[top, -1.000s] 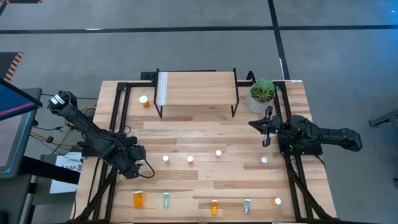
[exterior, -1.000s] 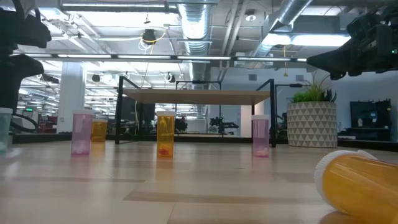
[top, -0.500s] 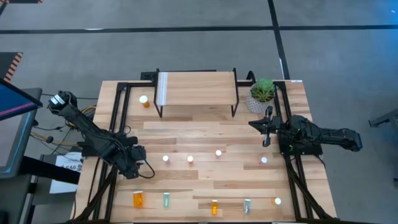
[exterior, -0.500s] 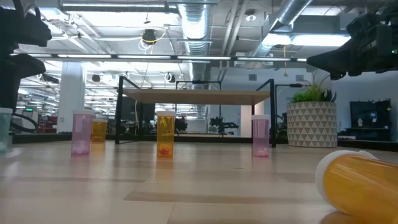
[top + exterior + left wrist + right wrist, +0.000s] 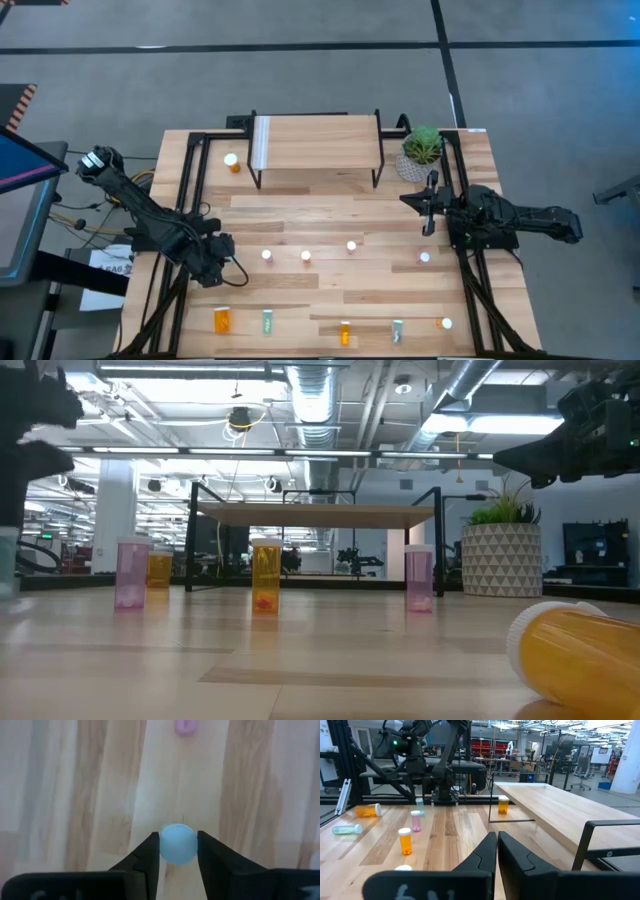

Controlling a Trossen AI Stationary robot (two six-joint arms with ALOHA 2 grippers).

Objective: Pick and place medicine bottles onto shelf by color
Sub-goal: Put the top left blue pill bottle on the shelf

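Left end effector (image 5: 178, 851) down at the counter's (image 5: 330, 215) left edge, fingers (image 5: 148, 856) pinching the white cap of an upright pale green bottle (image 5: 177, 843), cap seated squarely between both fingers, touching each; same bottle glimpsed at the low view's left margin (image 5: 7, 563) under the dark arm; pink bottle (image 5: 186, 726) farther ahead on the planks. Right end effector (image 5: 497, 851) raised over the counter's right side near the potted plant (image 5: 422, 148), fingers pressed together, holding nothing. Shelf (image 5: 318, 140) at the counter's back, top bare; small orange bottle (image 5: 232, 161) standing just left of it. Compared with a second ago: left fingers narrowed from spread to clamped on the cap; left arm and gripped bottle just starting to rise; right arm and other bottles unmoved.
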